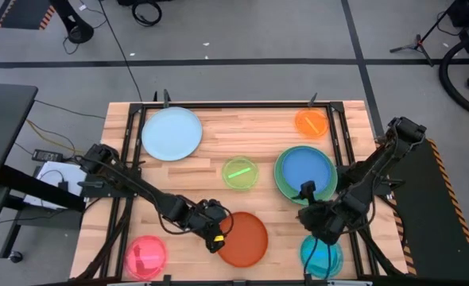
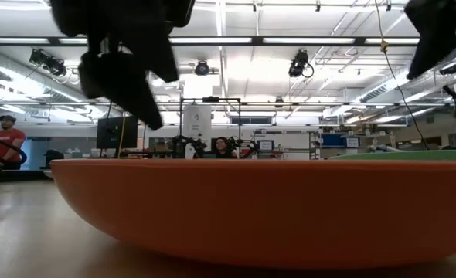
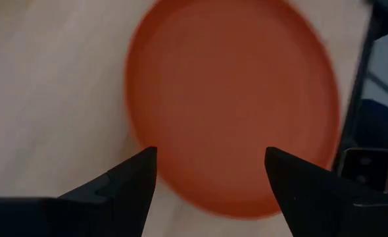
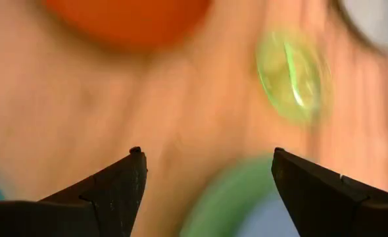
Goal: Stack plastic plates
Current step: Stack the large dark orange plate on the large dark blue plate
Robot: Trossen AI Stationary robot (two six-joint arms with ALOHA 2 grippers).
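Note:
The large red-orange plate (image 1: 246, 240) lies flat near the table's near edge and fills the low view (image 2: 267, 208). My left gripper (image 1: 218, 232) hangs open just above its left rim; in the left wrist view (image 3: 210, 158) the plate (image 3: 233, 99) lies between and beyond the fingers. A blue plate (image 1: 308, 168) lies in a green plate (image 1: 281, 179) on the right. My right gripper (image 1: 308, 195) is open above that stack's near edge (image 4: 207, 155). The light blue plate (image 1: 171, 133), small orange (image 1: 312, 123), lime (image 1: 240, 172), pink (image 1: 145, 257) and cyan (image 1: 320, 256) plates lie singly.
A black frame (image 1: 342, 151) runs along the table's sides and far edge. Bare wood (image 1: 242, 131) lies between the light blue and the small orange plate. The room behind shows people at desks (image 2: 8, 139), far from the table.

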